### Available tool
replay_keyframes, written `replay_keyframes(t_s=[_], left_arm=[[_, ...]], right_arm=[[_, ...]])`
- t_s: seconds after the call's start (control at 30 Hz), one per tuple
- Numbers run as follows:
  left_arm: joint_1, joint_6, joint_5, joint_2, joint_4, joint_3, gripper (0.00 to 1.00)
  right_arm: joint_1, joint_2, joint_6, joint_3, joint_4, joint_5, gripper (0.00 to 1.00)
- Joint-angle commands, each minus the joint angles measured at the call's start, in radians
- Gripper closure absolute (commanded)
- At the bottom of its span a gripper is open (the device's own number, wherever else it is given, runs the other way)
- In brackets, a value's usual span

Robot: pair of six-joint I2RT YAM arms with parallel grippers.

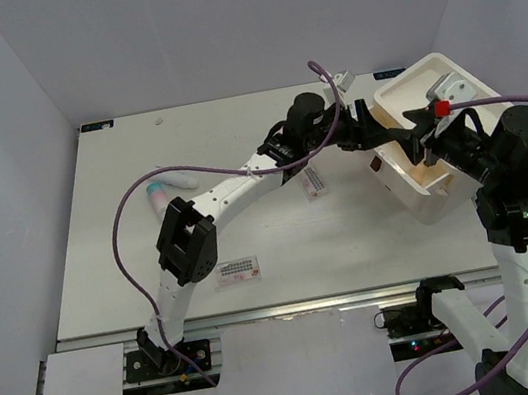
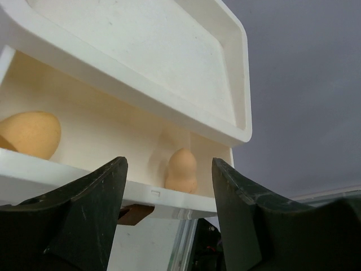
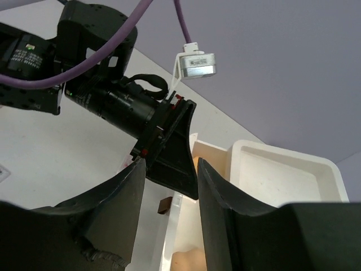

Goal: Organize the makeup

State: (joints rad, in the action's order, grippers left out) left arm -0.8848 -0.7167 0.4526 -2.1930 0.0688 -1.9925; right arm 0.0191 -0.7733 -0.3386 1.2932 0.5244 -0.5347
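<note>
Two tan sponges (image 2: 31, 134) (image 2: 182, 169) lie inside the white bin (image 1: 414, 187), which stands tilted at the right. My left gripper (image 2: 169, 209) is open and empty, just outside the bin's near rim (image 2: 169, 199); in the top view it (image 1: 371, 129) is at the bin's left edge. My right gripper (image 3: 169, 186) is open and empty above the bin (image 3: 282, 175), with a sponge (image 3: 186, 261) below it; in the top view it is over the bin's middle (image 1: 423, 135). Two clear dotted packets (image 1: 314, 181) (image 1: 238, 270) lie on the table. The white tube (image 1: 180, 179) and the pink teal-capped tube (image 1: 155, 195) lie at the left.
A small brown tag (image 2: 132, 213) sits on the bin's outer wall. The left arm's purple cable (image 1: 142, 193) loops over the table's left half. Grey walls close in the table on three sides.
</note>
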Motion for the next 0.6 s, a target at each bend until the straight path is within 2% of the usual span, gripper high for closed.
replay_keyframes(t_s=[0.0, 0.13, 0.27, 0.3, 0.4, 0.5, 0.57], left_arm=[[0.044, 0.109, -0.043, 0.248, -0.039, 0.120, 0.28], [0.152, 0.171, -0.037, 0.494, -0.053, 0.364, 0.28], [0.285, 0.229, -0.043, 0.757, -0.072, 0.699, 0.25], [0.326, 0.254, -0.052, 0.842, -0.106, 0.740, 0.24], [0.411, 0.344, -0.123, 1.052, -0.192, 0.902, 0.16], [0.433, 0.416, -0.323, 1.275, -0.256, 1.041, 0.07], [0.436, 0.442, -0.437, 1.374, -0.294, 1.100, 0.05]], right_arm=[[0.002, -0.008, -0.121, 0.008, 0.052, -0.294, 0.51], [0.001, -0.038, -0.205, 0.002, 0.136, -0.509, 0.51], [-0.009, -0.089, -0.202, -0.041, 0.125, -0.630, 0.50], [-0.020, -0.109, -0.188, -0.060, 0.097, -0.655, 0.50], [-0.215, -0.166, -0.146, -0.097, 0.034, -0.554, 0.49], [-0.394, -0.286, -0.161, -0.098, 0.017, -0.439, 0.46], [-0.501, -0.403, -0.196, -0.047, 0.047, -0.318, 0.46]])
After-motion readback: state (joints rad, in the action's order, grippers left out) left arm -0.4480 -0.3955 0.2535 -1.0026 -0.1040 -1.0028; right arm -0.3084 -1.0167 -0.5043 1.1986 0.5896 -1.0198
